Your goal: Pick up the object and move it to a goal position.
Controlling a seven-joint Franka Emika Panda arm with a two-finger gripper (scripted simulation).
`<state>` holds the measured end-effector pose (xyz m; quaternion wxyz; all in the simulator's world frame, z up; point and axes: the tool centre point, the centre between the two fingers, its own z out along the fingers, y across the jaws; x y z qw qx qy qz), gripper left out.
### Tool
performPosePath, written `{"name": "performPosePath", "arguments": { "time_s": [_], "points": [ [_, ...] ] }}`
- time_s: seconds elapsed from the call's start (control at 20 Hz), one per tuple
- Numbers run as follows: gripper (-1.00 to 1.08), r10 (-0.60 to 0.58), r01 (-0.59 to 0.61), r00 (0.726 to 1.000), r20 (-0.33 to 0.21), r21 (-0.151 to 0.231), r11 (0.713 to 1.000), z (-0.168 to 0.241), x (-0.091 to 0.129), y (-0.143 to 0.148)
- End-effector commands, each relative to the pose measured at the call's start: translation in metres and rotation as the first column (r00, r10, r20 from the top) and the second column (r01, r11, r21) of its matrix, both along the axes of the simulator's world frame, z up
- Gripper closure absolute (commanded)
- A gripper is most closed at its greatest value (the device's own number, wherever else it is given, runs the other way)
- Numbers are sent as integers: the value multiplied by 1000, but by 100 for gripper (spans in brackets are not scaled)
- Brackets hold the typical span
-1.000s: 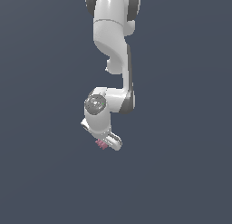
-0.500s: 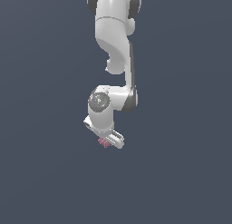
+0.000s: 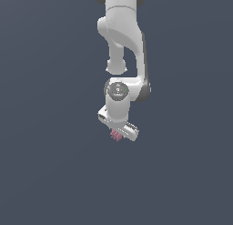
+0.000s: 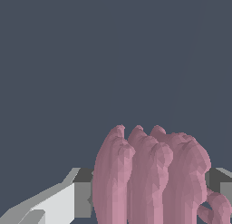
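The object [image 3: 116, 135] is a tiny dusty-pink ribbed lump, showing just under the white hand in the exterior view. In the wrist view the object [image 4: 149, 177] fills the space between the two fingers [image 4: 63, 202], with both pads against its sides. My gripper [image 3: 117, 134] points downward and is shut on the object. The white arm hangs from above in the middle of the exterior view. Most of the object is hidden behind the hand in the exterior view.
A plain dark grey-blue surface [image 3: 45, 174] fills the background in both views. No other objects, containers or edges show.
The arm and hand have shifted slightly toward the exterior view's right and a little upward, with the pink object still in the fingers.
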<state>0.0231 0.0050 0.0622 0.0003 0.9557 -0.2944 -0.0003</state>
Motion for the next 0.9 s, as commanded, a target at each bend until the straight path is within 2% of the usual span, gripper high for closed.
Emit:
{"name": "performPosePath", "arguments": {
  "time_s": [0.0, 0.5, 0.85],
  "points": [
    [108, 2, -2, 1000, 1, 0, 1000, 7, -13, 24],
    [108, 2, -2, 1000, 1, 1, 1000, 34, -60, 114],
    [108, 2, -2, 1000, 1, 0, 1000, 46, -77, 151]
  ]
}}
